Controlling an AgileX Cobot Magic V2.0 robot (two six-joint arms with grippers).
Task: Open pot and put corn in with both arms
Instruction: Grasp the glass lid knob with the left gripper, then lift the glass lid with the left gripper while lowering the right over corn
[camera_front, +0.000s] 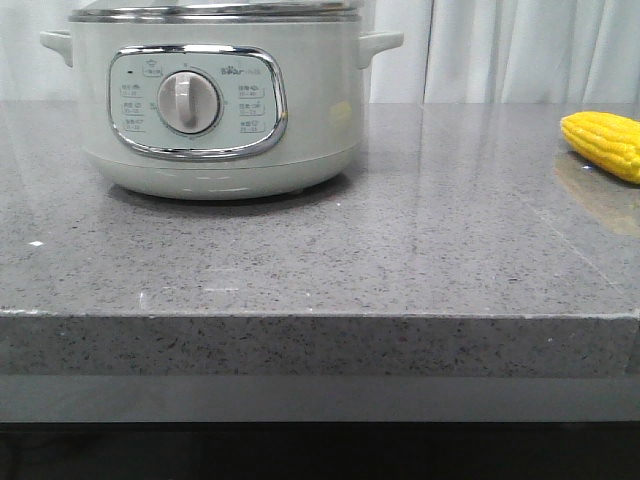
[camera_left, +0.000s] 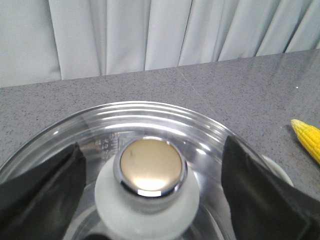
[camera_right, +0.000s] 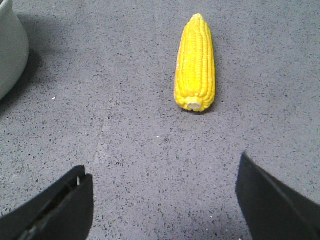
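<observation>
The left gripper (camera_left: 150, 195) hangs wide open around the pot (camera_front: 215, 100) lid's knob (camera_left: 150, 167). It should squeeze and lift next. The right gripper (camera_right: 160, 200) is open and empty, with the corn (camera_right: 196, 62) just ahead.

The pot (camera_front: 215, 100) stands on the worktop (camera_front: 400, 260) toward its back left, its lid (camera_left: 145, 145) on top. The corn (camera_front: 603, 143) lies on the worktop at the right edge, well apart from the pot. My left fingers (camera_left: 42, 192) flank the lid's knob (camera_left: 150, 167). My right fingers (camera_right: 272, 202) hang over bare worktop, the corn beyond them.
</observation>
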